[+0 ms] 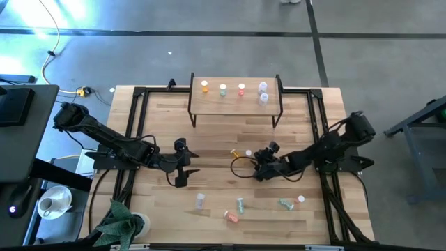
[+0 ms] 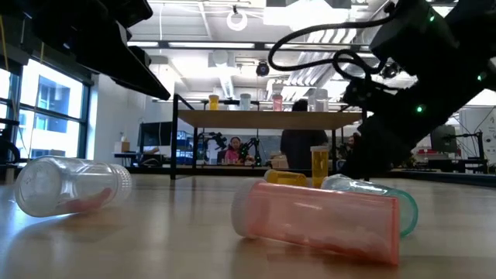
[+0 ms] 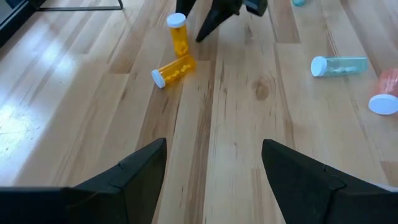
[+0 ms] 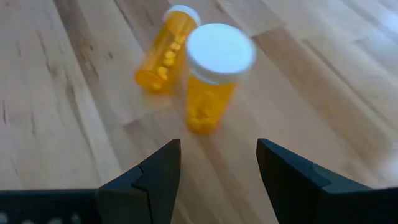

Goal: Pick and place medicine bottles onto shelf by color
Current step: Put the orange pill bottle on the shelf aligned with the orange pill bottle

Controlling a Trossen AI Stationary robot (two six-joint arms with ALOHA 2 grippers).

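The right end effector (image 4: 217,168) hangs low over the surface (image 1: 209,132), its fingers spread partway and gripping nothing. Just ahead of its fingertips stands an upright orange bottle (image 4: 211,78) with a white cap, apart from both fingers. Beyond that one, an orange bottle on its side (image 4: 163,53) lies close against it (touching or not, I cannot tell).

The left end effector (image 3: 214,168) is also partly open and empty, well short of the same 2 orange bottles.

Off to the side of the left end effector lie a green bottle (image 3: 339,65) and a pink bottle (image 3: 387,93), both tipped over. A clear bottle (image 2: 70,184) lies apart from them.

The shelf (image 1: 235,97) stands off to the side of both end effectors, carrying 5 upright bottles: orange, green, pink and 2 clear.
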